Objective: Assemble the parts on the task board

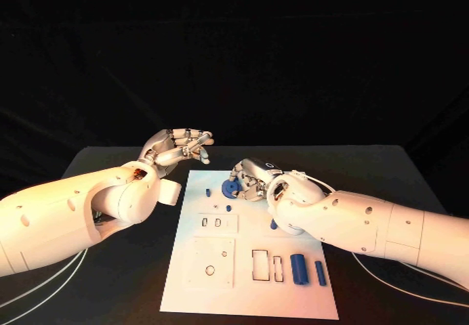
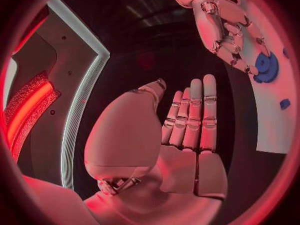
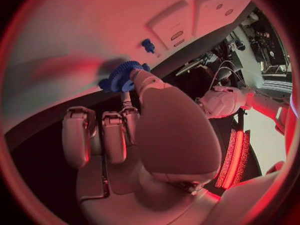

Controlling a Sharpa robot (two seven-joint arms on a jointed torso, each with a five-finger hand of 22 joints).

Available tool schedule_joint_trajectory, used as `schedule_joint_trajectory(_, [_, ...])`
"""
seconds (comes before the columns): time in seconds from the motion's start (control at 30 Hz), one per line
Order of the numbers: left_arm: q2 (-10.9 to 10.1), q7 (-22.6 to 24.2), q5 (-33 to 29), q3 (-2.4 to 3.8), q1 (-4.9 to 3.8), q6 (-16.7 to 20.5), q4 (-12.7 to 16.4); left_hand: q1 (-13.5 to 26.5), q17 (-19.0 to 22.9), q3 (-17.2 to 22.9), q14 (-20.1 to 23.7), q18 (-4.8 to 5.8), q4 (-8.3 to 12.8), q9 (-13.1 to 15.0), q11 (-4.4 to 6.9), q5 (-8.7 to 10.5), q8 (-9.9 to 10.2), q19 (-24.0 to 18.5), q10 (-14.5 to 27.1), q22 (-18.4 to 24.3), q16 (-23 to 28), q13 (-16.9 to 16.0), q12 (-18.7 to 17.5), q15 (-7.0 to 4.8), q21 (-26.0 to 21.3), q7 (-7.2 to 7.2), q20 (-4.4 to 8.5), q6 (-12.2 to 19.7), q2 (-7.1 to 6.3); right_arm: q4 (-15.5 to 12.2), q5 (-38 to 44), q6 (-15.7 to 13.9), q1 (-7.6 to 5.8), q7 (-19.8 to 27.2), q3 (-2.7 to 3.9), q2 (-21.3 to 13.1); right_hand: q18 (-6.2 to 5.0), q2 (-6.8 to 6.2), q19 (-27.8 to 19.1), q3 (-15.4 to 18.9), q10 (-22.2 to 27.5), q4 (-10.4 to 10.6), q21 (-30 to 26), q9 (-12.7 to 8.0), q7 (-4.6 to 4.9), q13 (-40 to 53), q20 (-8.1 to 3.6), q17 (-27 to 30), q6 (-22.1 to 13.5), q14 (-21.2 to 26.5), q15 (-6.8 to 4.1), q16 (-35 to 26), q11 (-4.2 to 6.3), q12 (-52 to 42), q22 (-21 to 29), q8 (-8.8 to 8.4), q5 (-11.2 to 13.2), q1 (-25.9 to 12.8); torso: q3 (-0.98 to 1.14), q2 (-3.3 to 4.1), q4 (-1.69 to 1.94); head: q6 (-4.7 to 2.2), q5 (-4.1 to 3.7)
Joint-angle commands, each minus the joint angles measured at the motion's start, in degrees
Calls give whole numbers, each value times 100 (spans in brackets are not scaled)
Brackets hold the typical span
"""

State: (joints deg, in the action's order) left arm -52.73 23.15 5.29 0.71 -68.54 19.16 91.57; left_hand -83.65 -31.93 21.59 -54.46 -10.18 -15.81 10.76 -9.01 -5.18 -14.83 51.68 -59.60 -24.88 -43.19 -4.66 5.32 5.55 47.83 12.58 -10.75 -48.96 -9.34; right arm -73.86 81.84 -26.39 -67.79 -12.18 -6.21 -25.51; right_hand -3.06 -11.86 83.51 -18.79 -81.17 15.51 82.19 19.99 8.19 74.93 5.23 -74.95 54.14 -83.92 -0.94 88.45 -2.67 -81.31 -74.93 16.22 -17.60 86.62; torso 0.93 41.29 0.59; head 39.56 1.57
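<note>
Board (image 1: 200,298): flat white plate, matte, long axis running away from the robot; lies in the middle of the black table (image 1: 391,169). Cut into it are rectangular slots, small round holes and an oval hole.
Gear (image 1: 230,189): blue toothed disc at the board's far end, near the edge, between the right hand's fingertips. In the right wrist view (image 3: 122,76) it is held above the white surface with its teeth all round; the hand covers part of it.
Pegs: a small blue peg (image 1: 209,192) stands just left of the gear; another small blue piece (image 1: 227,208) lies a little nearer the robot.
Bars: two blue cylinders, a thick one (image 1: 299,268) and a thin one (image 1: 320,272), lie side by side at the board's near right, long axes running along the board.
Right hand (image 1: 256,180): silver, palm down over the board's far end, fingers curled; the thumb tip touches the gear, and the other fingers are drawn in beside it. It grips the gear.
Left hand (image 1: 179,146): raised off the table beyond the board's left far corner, holding nothing; in its wrist view (image 2: 187,120) the fingers lie straight and close together, thumb apart.
</note>
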Motion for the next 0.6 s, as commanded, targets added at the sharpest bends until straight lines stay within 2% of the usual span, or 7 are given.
schedule_joint_trajectory(0.03, [6,33,16,5,-8,-99,1,10,-2,40,39,-21,2,9,-15,33,-17,-28,-4,-4,-38,-8,-19,-17,14,4,7,0,-21,44,158,133,10,-31,-1,46,52,19,-7,-31,-26,1,-4,122,-70,338,-19,-1051,69,-512,-19,28,-13,-28,-648,168,8,-31,5,-7,-7,-2,3])
schedule_joint_trajectory(0.6, [-3,8,39,5,-8,-138,-6,-17,2,68,47,-24,17,12,-14,26,-18,-55,0,-29,-49,-8,-21,-19,54,2,6,3,-6,323,412,19,26,-108,-1,267,43,-44,-33,-137,21,-13,-38,114,-30,290,0,-1031,-34,-507,7,22,-45,14,-623,115,21,-107,14,-4,-17,-14,7])
